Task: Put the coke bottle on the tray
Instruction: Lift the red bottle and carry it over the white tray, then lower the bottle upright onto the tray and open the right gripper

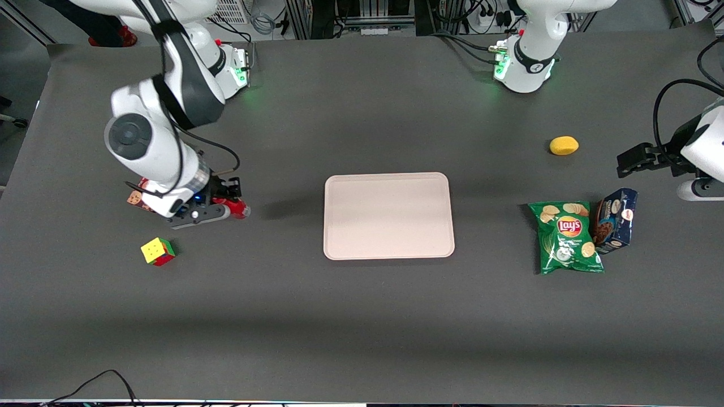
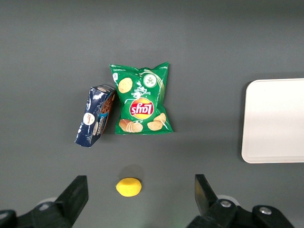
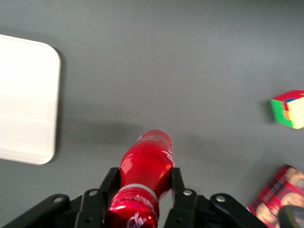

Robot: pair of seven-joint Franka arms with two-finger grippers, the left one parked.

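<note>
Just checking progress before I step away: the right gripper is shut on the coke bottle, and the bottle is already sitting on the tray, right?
Not quite. The gripper is shut on the coke bottle, but the bottle is not on the tray. The front view shows it well off the bare tray, toward the working arm's end of the table, near the Rubik's cube.

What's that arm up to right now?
Gripper shut on coke bottle, at working arm's end. Tray bare. Nothing between them.

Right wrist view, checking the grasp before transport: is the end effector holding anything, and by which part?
The end effector is shut on the coke bottle, its fingers clamping the red body on both sides.
</note>
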